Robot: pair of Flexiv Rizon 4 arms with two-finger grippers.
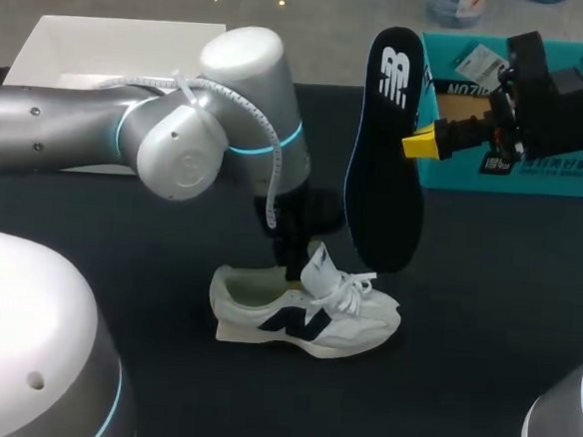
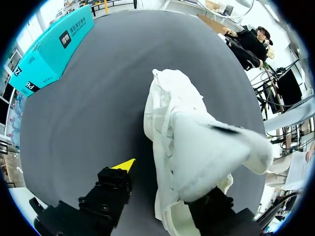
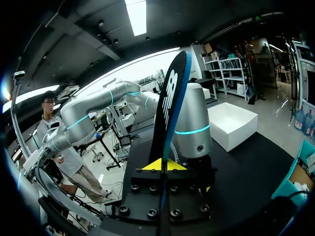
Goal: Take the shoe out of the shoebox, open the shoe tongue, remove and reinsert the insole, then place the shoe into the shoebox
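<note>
Right gripper (image 1: 422, 144) grips the black foam insole (image 1: 386, 155), upright above the dark table (image 1: 484, 322) near its far edge; cream sneaker with navy logo (image 1: 305, 314) stands mid-table under the left gripper (image 1: 291, 251); whether that one grips, I cannot tell.

Table (image 1: 484, 322): dark and matte, with a plain even surface; it spreads below me across the width of my head view.
White box (image 1: 54, 42): open-topped with plain white walls, resting on the table at its far left edge; I see nothing inside it.
</note>
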